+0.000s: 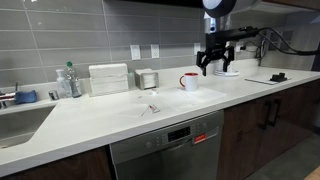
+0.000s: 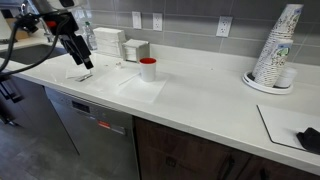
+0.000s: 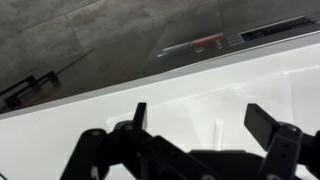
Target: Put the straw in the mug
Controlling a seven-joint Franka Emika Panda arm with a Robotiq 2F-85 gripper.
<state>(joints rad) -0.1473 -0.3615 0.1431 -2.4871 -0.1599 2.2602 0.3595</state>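
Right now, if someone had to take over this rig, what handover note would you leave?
Gripper: open and empty, hanging above the counter.
Mug: upright on the counter, no straw sticking out of it.
Straw: appears to lie flat on the counter, apart from the mug; it is small and hard to make out.
Done: nothing yet; the straw is not grasped.
Left: lower onto the straw, grip it, carry it to the mug and drop it in.

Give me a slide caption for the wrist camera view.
Open tool above the white countertop, a thin white straw lying between its fingers.
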